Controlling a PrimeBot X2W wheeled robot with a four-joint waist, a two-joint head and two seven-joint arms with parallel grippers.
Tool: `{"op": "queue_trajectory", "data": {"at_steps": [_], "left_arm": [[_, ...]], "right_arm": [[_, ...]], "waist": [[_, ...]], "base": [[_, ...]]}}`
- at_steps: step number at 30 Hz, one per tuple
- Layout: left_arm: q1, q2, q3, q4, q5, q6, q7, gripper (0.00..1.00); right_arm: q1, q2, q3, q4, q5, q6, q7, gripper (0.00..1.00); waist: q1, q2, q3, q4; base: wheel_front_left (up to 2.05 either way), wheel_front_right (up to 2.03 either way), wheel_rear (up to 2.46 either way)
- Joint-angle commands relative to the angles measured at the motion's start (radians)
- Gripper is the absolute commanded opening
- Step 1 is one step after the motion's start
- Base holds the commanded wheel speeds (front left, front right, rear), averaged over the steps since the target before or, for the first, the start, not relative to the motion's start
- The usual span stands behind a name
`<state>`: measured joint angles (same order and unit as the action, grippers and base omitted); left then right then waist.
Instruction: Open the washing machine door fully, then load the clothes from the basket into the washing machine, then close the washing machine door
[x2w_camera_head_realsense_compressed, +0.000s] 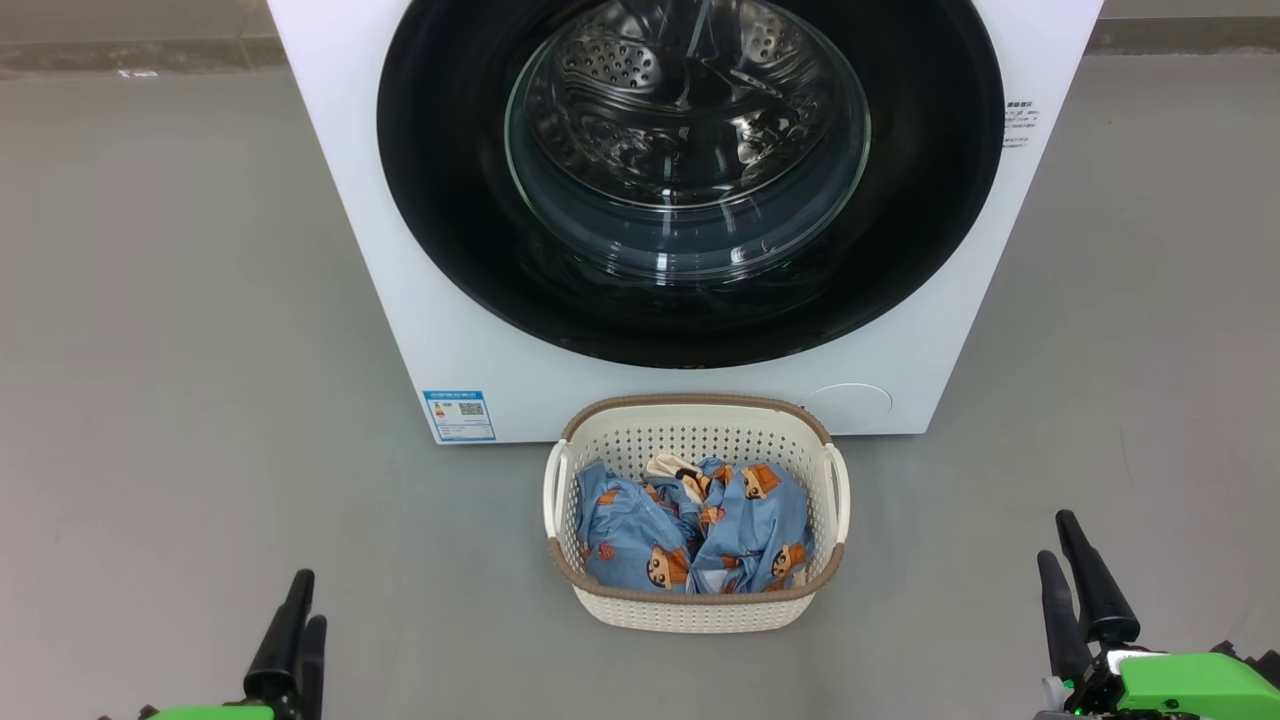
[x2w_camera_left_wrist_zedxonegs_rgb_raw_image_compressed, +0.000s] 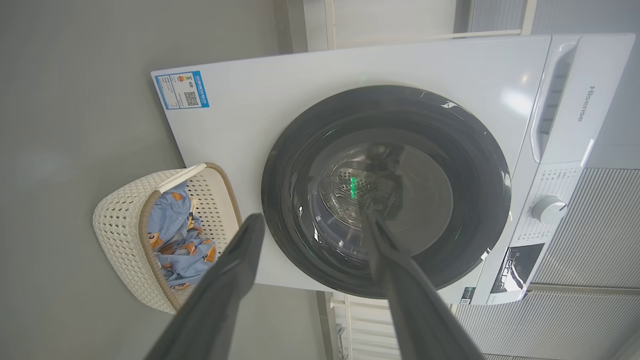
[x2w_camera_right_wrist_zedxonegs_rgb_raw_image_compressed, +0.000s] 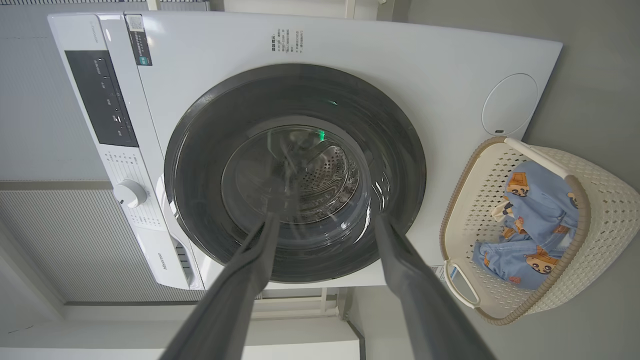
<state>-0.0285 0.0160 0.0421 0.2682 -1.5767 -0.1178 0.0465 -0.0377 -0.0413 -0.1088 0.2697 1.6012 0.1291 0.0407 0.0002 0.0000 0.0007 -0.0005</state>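
The white washing machine (x2w_camera_head_realsense_compressed: 360, 200) stands straight ahead. Its round black-rimmed door (x2w_camera_head_realsense_compressed: 450, 200) with the glass bowl lies flush against the front, shut. On the floor in front of it sits the cream perforated basket (x2w_camera_head_realsense_compressed: 690, 610), holding the light blue clothes (x2w_camera_head_realsense_compressed: 690, 540) printed with orange figures. My left gripper (x2w_camera_head_realsense_compressed: 303, 600) is at the lower left and my right gripper (x2w_camera_head_realsense_compressed: 1058, 540) at the lower right, both open, empty, well short of basket and machine. Both wrist views look between spread fingers at the door (x2w_camera_left_wrist_zedxonegs_rgb_raw_image_compressed: 285, 200) (x2w_camera_right_wrist_zedxonegs_rgb_raw_image_compressed: 200, 165) and the basket (x2w_camera_left_wrist_zedxonegs_rgb_raw_image_compressed: 120, 220) (x2w_camera_right_wrist_zedxonegs_rgb_raw_image_compressed: 605, 200).
Bare grey floor (x2w_camera_head_realsense_compressed: 180, 350) stretches to both sides of the machine and around the basket. A blue label (x2w_camera_head_realsense_compressed: 459, 415) marks the machine's lower left corner. The control panel with a white dial (x2w_camera_right_wrist_zedxonegs_rgb_raw_image_compressed: 130, 193) runs along the machine's top.
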Motion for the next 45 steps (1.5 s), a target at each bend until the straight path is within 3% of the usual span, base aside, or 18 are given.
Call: {"op": "queue_trajectory", "data": {"at_steps": [1,9,25,37,45], "left_arm": [[-0.048,0.015,0.005,-0.035,0.015,-0.003,-0.011,1.0],[-0.055,0.017,-0.003,-0.059,0.071,-0.004,-0.035,1.0],[-0.065,0.028,-0.032,-0.086,0.283,-0.006,-0.083,1.0],[-0.07,0.038,-0.05,-0.102,0.469,-0.007,-0.119,1.0],[-0.074,0.052,-0.062,-0.095,0.65,-0.008,-0.143,1.0]], "right_arm": [[-0.043,-0.017,0.01,-0.036,-0.019,0.0,-0.01,1.0],[-0.05,-0.032,0.034,-0.063,-0.05,0.0,-0.035,1.0],[-0.064,-0.066,0.092,-0.098,-0.196,0.001,-0.082,1.0],[-0.073,-0.092,0.123,-0.091,-0.411,0.001,-0.117,1.0],[-0.086,-0.107,0.151,-0.086,-0.566,0.001,-0.141,1.0]], "waist": [[-0.0002,0.0,0.0,0.0],[-0.0002,0.0,-0.001,-0.001],[-0.0002,0.0,-0.004,-0.001],[-0.0002,0.0,-0.007,-0.005],[-0.0002,0.0,-0.006,-0.008]], "base": [[0.0,0.0,0.0],[0.0,0.0,0.0],[0.0,0.0,0.0],[0.0,0.0,0.0],[0.0,0.0,0.0]]}}
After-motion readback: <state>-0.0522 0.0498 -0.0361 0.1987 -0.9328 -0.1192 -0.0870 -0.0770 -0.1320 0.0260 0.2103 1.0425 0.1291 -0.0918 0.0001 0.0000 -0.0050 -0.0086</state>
